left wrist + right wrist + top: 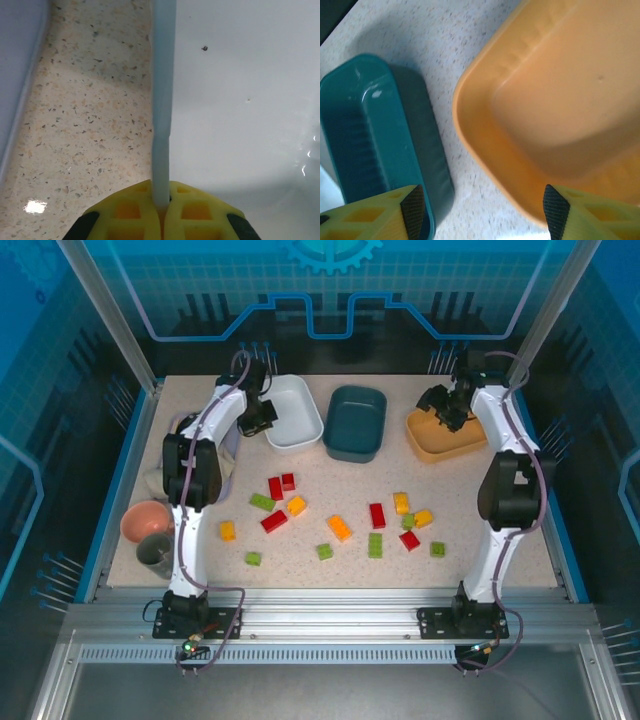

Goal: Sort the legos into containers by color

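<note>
A pink cup sits near the left edge of the speckled counter. A grey mug touches its near side. Farther back on the left is a pale tray, partly hidden.

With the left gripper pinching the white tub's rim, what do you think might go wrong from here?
1. The left gripper pinches the white tub only by its thin rim, so dragging may tilt it or let it slip free.
2. The right gripper hangs open across the gap between the orange tub and the teal tub. Lowering it here could knock the teal one.
</note>
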Available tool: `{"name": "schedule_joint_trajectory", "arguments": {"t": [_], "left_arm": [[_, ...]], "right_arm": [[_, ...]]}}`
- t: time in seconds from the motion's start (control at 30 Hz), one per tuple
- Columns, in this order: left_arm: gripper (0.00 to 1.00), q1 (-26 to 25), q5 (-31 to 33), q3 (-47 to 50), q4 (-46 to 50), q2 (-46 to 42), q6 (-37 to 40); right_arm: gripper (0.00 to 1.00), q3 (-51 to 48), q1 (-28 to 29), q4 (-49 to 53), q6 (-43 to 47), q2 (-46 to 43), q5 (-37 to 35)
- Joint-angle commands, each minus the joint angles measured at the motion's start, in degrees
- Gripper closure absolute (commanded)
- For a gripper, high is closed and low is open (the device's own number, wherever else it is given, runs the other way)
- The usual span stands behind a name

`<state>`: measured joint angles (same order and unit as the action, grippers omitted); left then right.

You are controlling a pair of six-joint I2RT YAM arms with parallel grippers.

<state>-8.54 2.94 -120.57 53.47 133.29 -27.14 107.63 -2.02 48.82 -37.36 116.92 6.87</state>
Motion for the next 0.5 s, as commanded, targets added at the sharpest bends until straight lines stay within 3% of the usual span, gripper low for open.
{"name": "schedule_joint_trajectory", "arguments": {"t": [0.0, 0.23, 0.47], "left_arm": [[1.0, -0.1, 1.0, 0.6, 1.7, -2.8, 7.1], [1.0, -1.1, 0.9, 0.1, 1.5, -2.4, 13.3], [1.0, -1.6, 2.0, 0.0, 1.8, -2.3, 16.5]], "right_arm": [[0.36, 7.2, -1.3, -0.2, -3.8, 6.2, -1.0], [0.44, 25.0, -1.9, 7.4, -3.9, 20.3, -2.6], [0.5, 29.2, -2.9, 7.5, -4.7, 26.0, -1.4]]}}
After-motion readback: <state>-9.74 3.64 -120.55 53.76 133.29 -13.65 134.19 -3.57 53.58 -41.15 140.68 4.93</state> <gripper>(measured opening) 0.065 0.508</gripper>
